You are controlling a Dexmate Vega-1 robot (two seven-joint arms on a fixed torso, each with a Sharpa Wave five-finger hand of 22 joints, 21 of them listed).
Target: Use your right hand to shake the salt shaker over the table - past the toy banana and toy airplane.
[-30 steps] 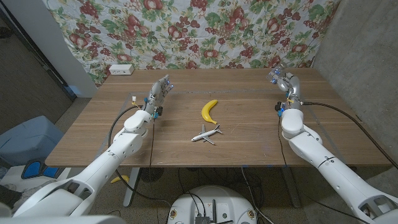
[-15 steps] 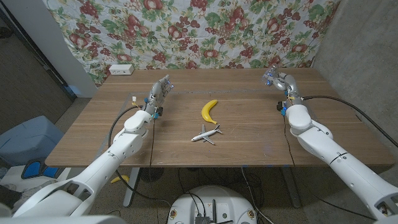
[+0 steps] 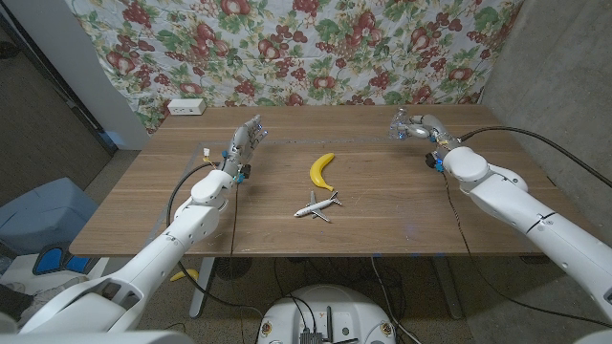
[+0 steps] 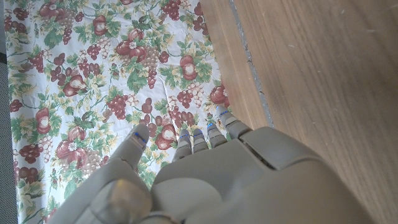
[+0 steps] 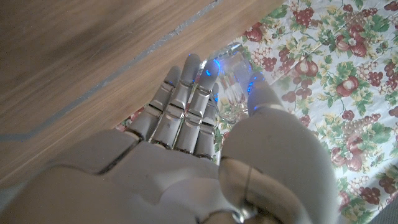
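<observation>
Gripping the salt shaker, the right hand was raised above the far right part of the desk, well behind the toy banana and the toy airplane. In the right wrist view the fingers were wrapped around the clear glass shaker, with the thumb on the other side of it, and the wood of the desk and the flowered cloth showed behind.

The banana lay near the middle of the desk, and the airplane lay just in front of it, nearer to the robot, the two not touching.

The left hand was over the far left part of the desk, with nothing in it. In the left wrist view its fingers were straight and close together, the thumb a little apart, pointing toward the flowered cloth.

A small white box stood at the far left corner of the desk, against the cloth.
</observation>
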